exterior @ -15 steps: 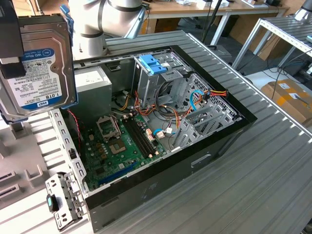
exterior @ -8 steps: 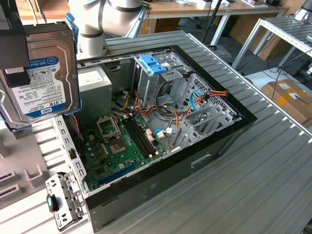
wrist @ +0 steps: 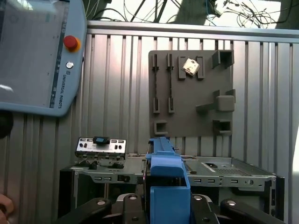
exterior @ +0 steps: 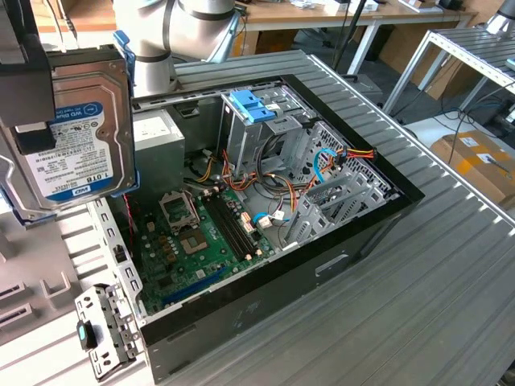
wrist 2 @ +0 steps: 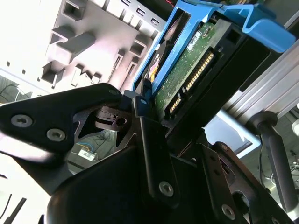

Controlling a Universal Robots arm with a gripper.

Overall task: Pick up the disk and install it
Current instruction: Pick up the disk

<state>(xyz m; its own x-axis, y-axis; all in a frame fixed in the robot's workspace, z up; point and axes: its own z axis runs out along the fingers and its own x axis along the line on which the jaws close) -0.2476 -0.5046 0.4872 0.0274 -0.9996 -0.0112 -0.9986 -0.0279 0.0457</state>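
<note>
Pinching firmly, the black fingers [wrist 2: 150, 149] are closed on the flat silver-metal hard disk with white-and-blue label [exterior: 76, 137], which sits in a blue plastic carrier [wrist: 168, 186]. You see the pick-up is done: the disk hangs lifted, apart from the open black computer case [exterior: 338, 265]; installing is not yet done.

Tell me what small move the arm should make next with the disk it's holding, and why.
Probably carry it toward the exterior view's right, to above the drive cage. The gripper is shut on the disk, which hangs high at that view's left, well apart from the cage and its blue bracket inside the open case.
</note>
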